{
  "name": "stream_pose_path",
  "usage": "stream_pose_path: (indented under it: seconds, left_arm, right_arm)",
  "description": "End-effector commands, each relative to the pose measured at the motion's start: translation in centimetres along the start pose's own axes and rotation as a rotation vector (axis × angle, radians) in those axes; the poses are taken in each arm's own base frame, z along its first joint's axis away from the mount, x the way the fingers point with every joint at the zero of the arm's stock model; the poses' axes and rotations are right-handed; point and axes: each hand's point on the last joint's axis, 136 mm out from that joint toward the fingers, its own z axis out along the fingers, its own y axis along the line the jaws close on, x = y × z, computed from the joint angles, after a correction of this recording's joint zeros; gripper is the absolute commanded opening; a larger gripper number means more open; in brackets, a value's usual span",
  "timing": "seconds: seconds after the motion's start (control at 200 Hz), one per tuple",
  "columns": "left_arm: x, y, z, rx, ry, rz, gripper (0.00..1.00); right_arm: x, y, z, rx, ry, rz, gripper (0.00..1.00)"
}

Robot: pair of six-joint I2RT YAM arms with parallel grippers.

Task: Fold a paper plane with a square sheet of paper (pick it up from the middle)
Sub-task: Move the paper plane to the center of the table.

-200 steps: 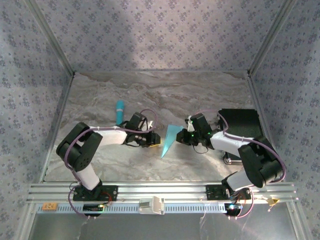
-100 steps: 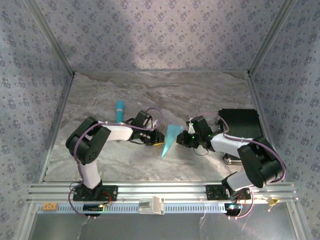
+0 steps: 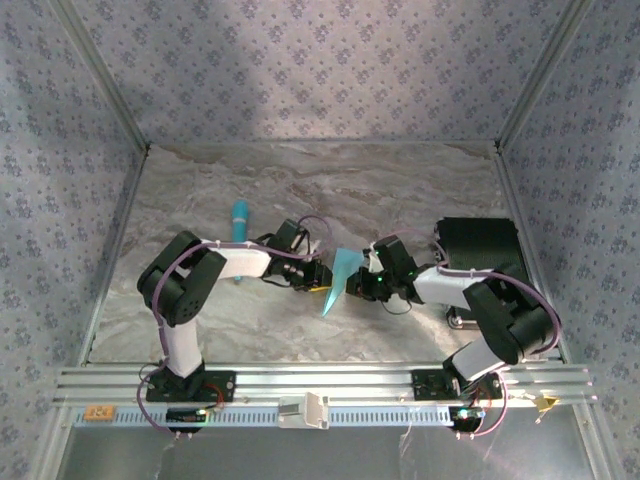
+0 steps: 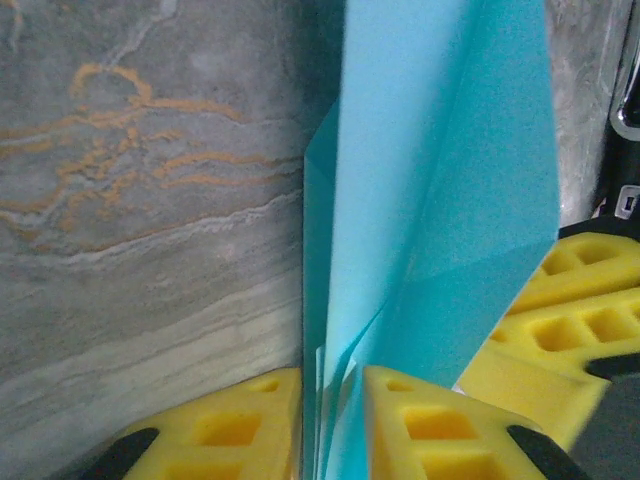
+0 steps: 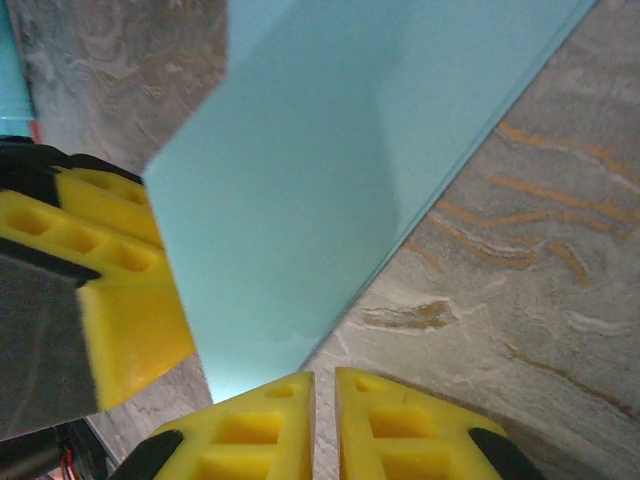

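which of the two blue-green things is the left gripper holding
The pale cyan paper plane, a folded pointed dart pinched in the left gripper. The slim turquoise stick just lies on the table, farther back.

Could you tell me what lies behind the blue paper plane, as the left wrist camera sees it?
The right gripper has its yellow fingers extending behind the paper plane, over the marbled table. Their tips and the table beyond are covered by the paper.
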Motion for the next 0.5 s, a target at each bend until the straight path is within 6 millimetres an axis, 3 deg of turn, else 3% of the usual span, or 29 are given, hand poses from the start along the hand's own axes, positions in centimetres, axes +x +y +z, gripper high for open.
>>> stream_pose_path:
  seconds: [0.0,0.495]
  left_arm:
    - [1.6,-0.3,0.8,0.021,0.079,0.002,0.22]
    - [2.3,-1.4,0.7,0.077,0.114,0.034,0.20]
  right_arm:
    - [1.0,-0.3,0.6,0.004,0.043,0.027,0.14]
    - [1.4,-0.2,1.2,-0.026,0.064,0.041,0.13]
